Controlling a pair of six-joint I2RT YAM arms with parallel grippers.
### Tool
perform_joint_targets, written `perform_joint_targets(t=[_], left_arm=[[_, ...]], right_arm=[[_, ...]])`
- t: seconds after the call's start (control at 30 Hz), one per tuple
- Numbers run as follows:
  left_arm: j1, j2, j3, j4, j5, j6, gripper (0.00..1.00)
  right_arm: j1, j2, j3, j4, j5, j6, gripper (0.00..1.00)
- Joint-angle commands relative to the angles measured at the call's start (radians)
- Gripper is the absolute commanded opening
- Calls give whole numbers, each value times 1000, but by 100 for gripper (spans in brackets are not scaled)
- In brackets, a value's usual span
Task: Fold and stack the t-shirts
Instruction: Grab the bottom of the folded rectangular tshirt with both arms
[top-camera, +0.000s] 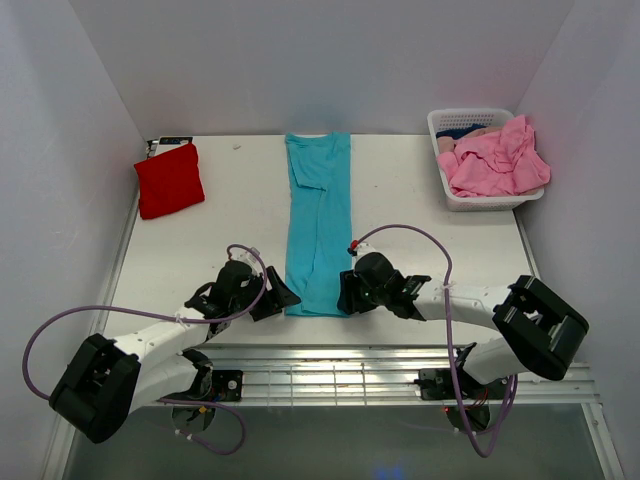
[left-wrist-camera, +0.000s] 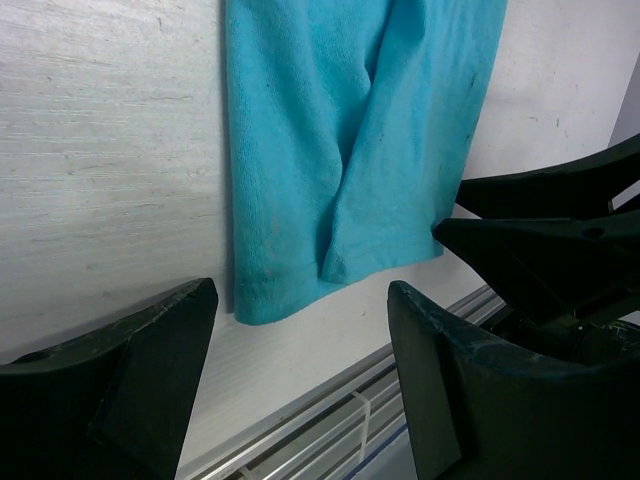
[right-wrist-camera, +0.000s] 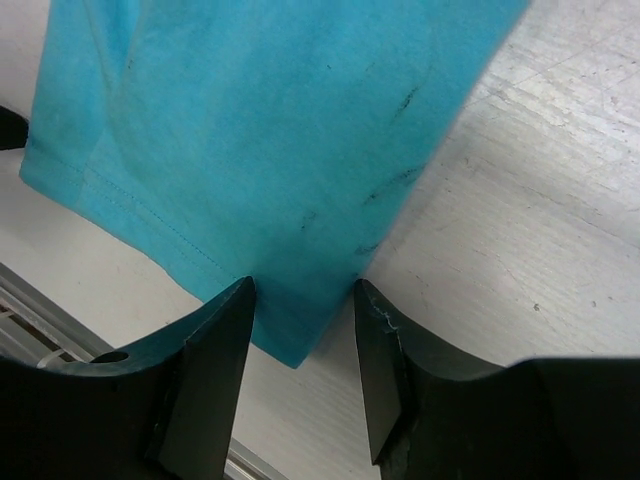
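A teal t-shirt lies folded into a long strip down the middle of the table. My left gripper stands open just off its near left corner, and in the left wrist view that hem lies ahead of the open left gripper. My right gripper is open at the near right corner. The wrist view shows that corner of the teal t-shirt lying between the spread fingers of the right gripper, not pinched. A folded red t-shirt rests at the back left.
A white slotted basket at the back right holds crumpled pink t-shirts. A metal rail runs along the table's near edge just behind both grippers. White walls close in the table on three sides.
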Motion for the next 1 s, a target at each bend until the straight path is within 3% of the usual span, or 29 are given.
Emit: perform_joint_targets(t=[0.0, 0.23, 0.33, 0.43, 0.47, 0.67, 0.73, 0.77, 0.8, 0.83, 0.87, 0.9, 0.97], left_arm=[[-6, 22, -37, -65, 14, -1, 80], [-6, 49, -27, -62, 14, 8, 71], [-6, 71, -24, -63, 17, 24, 51], [-7, 94, -20, -65, 21, 30, 41], [-7, 97, -20, -65, 21, 33, 34], [-10, 115, -12, -70, 2, 48, 33], [-10, 125, -8, -71, 1, 56, 28], [-10, 126, -6, -73, -1, 59, 24], [-12, 126, -3, -74, -8, 64, 18], [-12, 128, 3, -82, -13, 71, 4], [-13, 126, 8, -88, -19, 77, 0], [-17, 128, 12, -92, -27, 83, 0], [-23, 125, 23, -97, -30, 105, 0]], right_arm=[[-4, 31, -10, 47, -27, 16, 51], [-3, 44, -22, 70, -45, 33, 49], [-3, 38, -22, 53, -35, 31, 49], [-3, 29, -21, 33, -23, 28, 49], [-1, 26, -21, 30, -21, 30, 49], [-1, 20, -27, 19, -18, 27, 49], [-1, 23, -28, 21, -16, 30, 49], [-1, 26, -30, 22, -18, 30, 47], [-1, 28, -31, 21, -19, 30, 37], [-1, 29, -31, 19, -21, 28, 30], [0, 31, -31, 21, -25, 30, 14], [-1, 31, -34, 19, -29, 30, 9], [0, 31, -36, 12, -36, 28, 8]])
